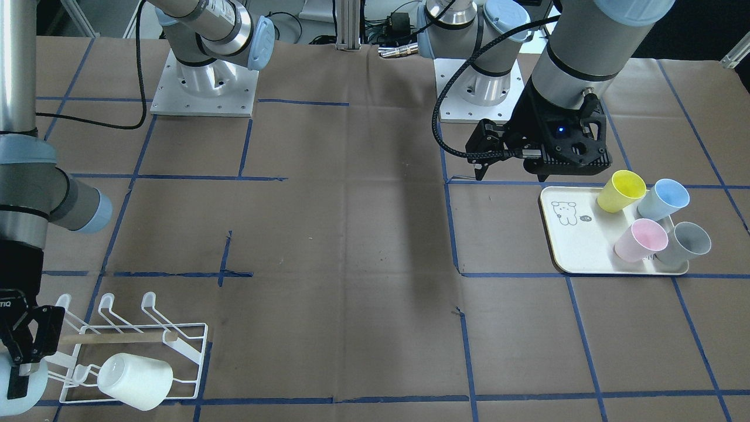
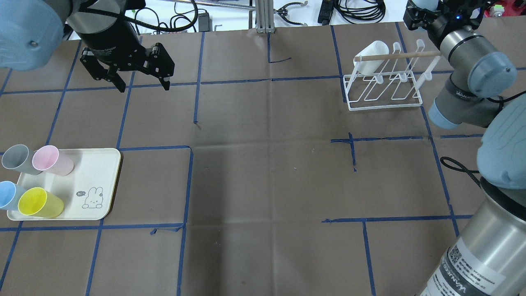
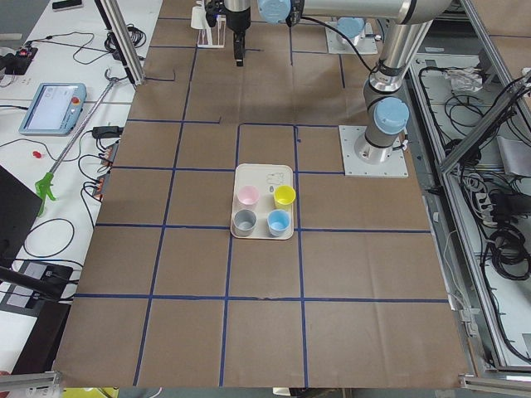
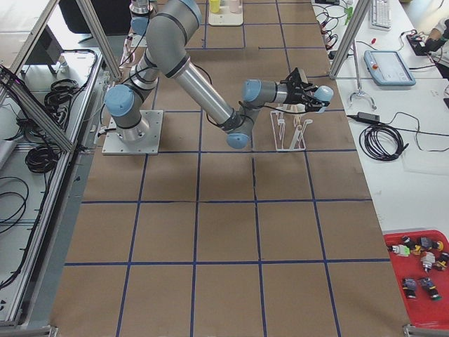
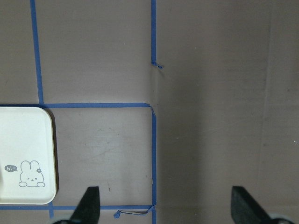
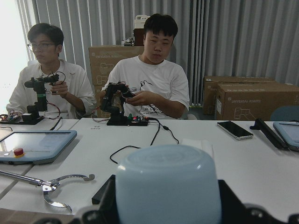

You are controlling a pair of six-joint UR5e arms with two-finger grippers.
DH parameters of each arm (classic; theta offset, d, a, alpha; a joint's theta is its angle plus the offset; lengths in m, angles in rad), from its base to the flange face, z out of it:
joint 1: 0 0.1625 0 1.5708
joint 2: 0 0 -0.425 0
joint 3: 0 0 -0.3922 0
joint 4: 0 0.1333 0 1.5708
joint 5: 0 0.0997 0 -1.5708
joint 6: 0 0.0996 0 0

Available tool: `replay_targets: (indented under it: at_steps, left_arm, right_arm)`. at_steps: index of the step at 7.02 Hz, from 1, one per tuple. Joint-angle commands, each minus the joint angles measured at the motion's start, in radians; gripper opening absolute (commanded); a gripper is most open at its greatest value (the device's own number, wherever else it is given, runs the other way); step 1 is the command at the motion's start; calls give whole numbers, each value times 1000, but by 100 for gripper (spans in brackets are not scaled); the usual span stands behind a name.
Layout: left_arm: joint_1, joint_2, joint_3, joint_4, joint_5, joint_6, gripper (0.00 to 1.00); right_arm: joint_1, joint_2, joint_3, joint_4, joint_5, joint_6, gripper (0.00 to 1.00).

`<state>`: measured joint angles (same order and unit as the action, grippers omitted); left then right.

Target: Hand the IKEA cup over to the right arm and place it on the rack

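**A:** Where's the cup (image 6: 168, 182) got to?

**B:** It's in the right jaws, pinched from both sides. That's at the far right of the counter (image 2: 263, 164), just beside the right end of the rack (image 2: 390, 76). I can't tell from here whether it's touching a wire.

**A:** And the other arm?

**B:** The left jaws are spread wide with nothing in them, hanging over bare paper at the far left, well apart from the rack. I'd say the handover's done and only the hanging is left.

**A:** Which way is it pointing?

**B:** Going by the right wrist view, base up and mouth down, with its long axis about upright. That suits a prong.

**A:** So how would you set it down?

**B:** I'd pick one of the free prongs (image 1: 106, 302), not the left end where the white cup (image 2: 374, 47) already sits. Bring the mouth squarely over the prong's tip, then tip the cup to match the prong's lean before lowering it. Otherwise the rim will likely catch. Keep it clear of the dowel (image 1: 117, 338), since a knock there could shift the whole rack. Spread the jaws only once the cup's weight is resting on the wire.
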<state>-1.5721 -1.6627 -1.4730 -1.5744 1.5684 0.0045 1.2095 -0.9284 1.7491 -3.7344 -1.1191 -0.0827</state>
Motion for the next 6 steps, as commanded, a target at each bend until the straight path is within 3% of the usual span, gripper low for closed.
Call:
replay_targets:
  at_steps: [1,6]
  left_arm:
    - [6,6,-1,16,1,0,99]
    - [12,6,-10,16,2,20,99]
  right_arm:
    - [-36,45,-19,-4,2,3,11]
    - [-36,48,35,-10,2,5,10]
